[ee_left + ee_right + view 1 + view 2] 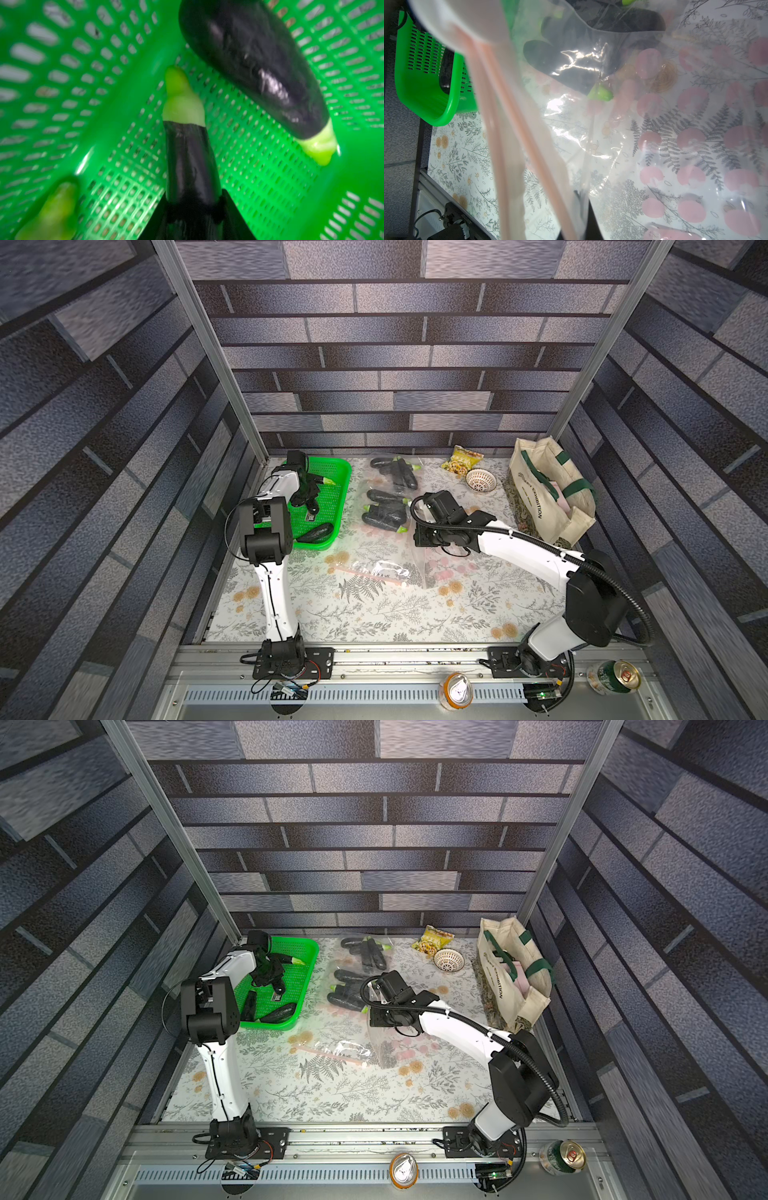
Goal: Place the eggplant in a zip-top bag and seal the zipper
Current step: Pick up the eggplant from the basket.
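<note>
My left gripper (309,489) reaches down into the green basket (316,546). It is shut on a dark eggplant (189,158), whose pale green stem points away from the wrist. In the left wrist view the two fingers press on the eggplant's sides at the left gripper (194,205). Another eggplant (316,533) lies in the basket's front corner. My right gripper (419,539) is shut on the edge of a clear zip-top bag (399,572) with pink dots. The bag's top is lifted off the table, and its pink zipper strips (500,124) run past the right gripper (581,216).
Two clear bags holding eggplants (395,472) (386,510) lie between the basket and the right arm. A snack packet (461,460), a small bowl (481,481) and a cloth tote (548,493) sit at the back right. Two cans (457,691) (615,680) stand on the front rail.
</note>
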